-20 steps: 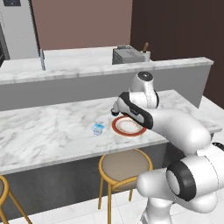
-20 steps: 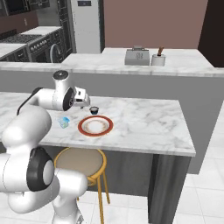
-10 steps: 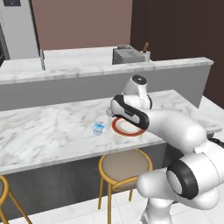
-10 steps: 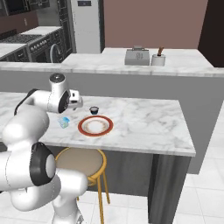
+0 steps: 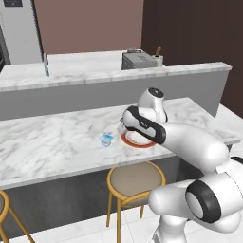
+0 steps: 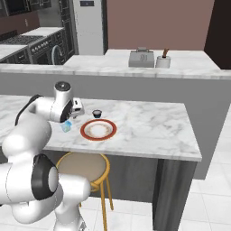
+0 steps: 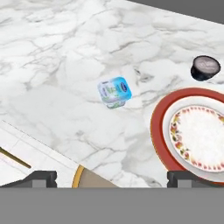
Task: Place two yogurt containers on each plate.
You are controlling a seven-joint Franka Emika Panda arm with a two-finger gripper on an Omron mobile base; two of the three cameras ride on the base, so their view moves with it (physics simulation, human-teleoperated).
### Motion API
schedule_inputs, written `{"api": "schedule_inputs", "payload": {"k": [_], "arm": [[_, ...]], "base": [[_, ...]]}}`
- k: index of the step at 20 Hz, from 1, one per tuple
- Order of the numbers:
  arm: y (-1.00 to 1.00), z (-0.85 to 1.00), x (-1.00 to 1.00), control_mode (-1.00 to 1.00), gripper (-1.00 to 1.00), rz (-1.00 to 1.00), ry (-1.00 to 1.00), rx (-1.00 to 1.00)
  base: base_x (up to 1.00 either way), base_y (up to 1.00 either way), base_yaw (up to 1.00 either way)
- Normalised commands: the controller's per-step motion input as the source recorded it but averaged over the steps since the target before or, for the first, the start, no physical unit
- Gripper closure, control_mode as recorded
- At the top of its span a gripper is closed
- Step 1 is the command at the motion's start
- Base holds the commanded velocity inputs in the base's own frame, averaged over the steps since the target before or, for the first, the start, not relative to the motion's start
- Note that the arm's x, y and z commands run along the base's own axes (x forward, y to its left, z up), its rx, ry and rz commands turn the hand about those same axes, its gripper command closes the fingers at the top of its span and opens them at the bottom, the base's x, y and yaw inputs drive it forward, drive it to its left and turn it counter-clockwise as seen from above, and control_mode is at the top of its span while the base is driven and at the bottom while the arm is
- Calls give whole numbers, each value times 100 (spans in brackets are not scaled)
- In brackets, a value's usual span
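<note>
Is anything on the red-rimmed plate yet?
No. The red-rimmed plate lies bare on the counter in the hand view, though its right side is cut off. The pale blue cup and dark cup sit beside it.

A white plate with a red rim (image 6: 98,130) sits on the marble counter (image 6: 149,131). A small dark yogurt cup (image 6: 96,113) stands just past the plate, on its far side. A pale blue cup (image 6: 66,127) lies on the counter to the left of the plate, close to the robot arm. The gripper (image 6: 77,108) hangs above the blue cup, and its jaws stand open. A round stool (image 6: 84,165) stands under the near edge. Far back, a toaster (image 6: 141,58) sits on another counter.
</note>
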Motion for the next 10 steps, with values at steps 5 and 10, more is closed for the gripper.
{"api": "schedule_inputs", "payload": {"k": [5, 10], "arm": [[0, -1, 0, -100, -100, 3, 0, -6], [16, 0, 0, -100, -100, 2, 0, -8]], "base": [[0, 0, 0], [0, 0, 0]]}}
